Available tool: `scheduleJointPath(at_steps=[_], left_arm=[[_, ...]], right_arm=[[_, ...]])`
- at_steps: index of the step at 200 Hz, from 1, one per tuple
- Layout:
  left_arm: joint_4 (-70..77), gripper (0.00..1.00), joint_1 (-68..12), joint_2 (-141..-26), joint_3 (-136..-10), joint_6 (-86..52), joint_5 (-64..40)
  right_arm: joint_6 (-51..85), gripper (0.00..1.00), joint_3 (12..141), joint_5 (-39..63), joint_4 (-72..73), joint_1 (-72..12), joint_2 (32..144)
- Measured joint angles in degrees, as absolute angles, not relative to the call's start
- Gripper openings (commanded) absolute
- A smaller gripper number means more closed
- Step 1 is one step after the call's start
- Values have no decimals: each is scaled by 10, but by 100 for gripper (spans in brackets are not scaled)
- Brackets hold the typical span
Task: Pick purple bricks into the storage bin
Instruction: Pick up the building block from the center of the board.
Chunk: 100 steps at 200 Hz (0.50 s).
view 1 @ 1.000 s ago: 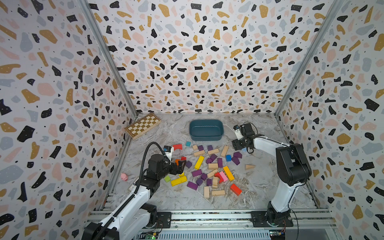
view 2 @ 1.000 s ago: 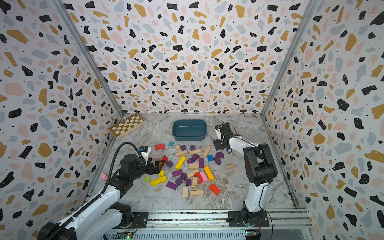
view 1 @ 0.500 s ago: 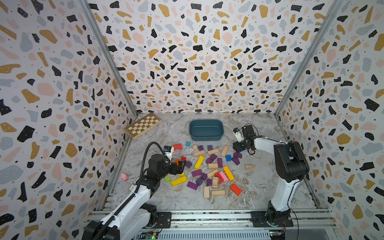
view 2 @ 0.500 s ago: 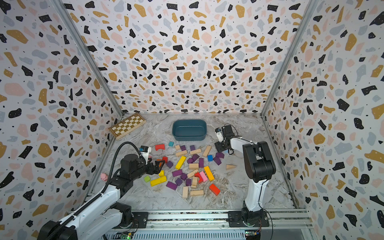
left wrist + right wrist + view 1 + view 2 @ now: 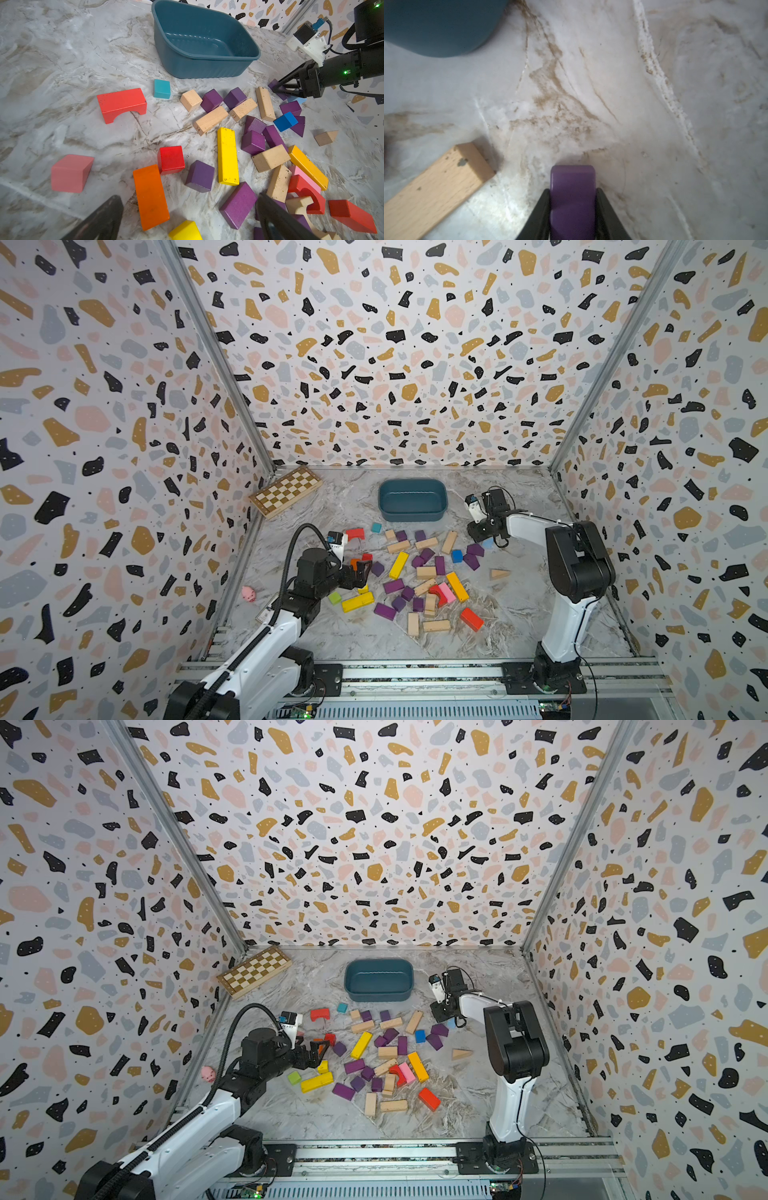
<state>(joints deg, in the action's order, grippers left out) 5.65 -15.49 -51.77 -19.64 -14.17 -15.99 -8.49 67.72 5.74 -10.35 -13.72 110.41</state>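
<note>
Purple bricks (image 5: 393, 585): nearly all lie loose on the table (image 5: 361, 649), mixed w/ the other blocks (image 5: 398, 565) in a scatter in front of the bin (image 5: 411, 513). Approx a dozen show in both top views, some touching or half under other pcs, esp. mid-pile. The bin looks empty in both top views and in the left wrist view, so by my read nothing's been delivered yet.

R gripper (image 5: 572, 190): jaws pressed against both sides of one brick (image 5: 572, 178), a small purple pc at the pile's far right edge. It's near the bin's right front corner but not over it. The right wrist view shows the brick right down by the table; can't tell if it's lifted off or resting on it. A wood bar (image 5: 436, 187) lies beside it, apart. The left wrist view shows the same grip from the side, jaws converging on the brick, w/ a light blue block (image 5: 297, 100) just behind.

L gripper (image 5: 358, 572): jaws spread wide, holding nothing, hovering low over the pile's left side, near an orange block (image 5: 150, 197).

Progress, as I judge it: very early. The first pick is at the grasp stage. Lift, carry to the bin and drop are left for this one, then the same again for every other purple pc. The non-purple blocks aren't part of the job.
</note>
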Motion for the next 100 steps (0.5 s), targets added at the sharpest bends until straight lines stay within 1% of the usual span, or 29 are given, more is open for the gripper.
scheduleJointPath(at_steps=[25, 51, 100], left_arm=[[57, 99, -155, -518, -196, -142, -160], [57, 99, -155, -517, -196, -142, -160], [57, 99, -155, -517, -196, -142, -157]], right_arm=[[-77, 18, 688, 50, -117, -137, 1106], [-65, 10, 727, 43, -139, -137, 1114], [-27, 0, 816, 43, -182, -142, 1114]])
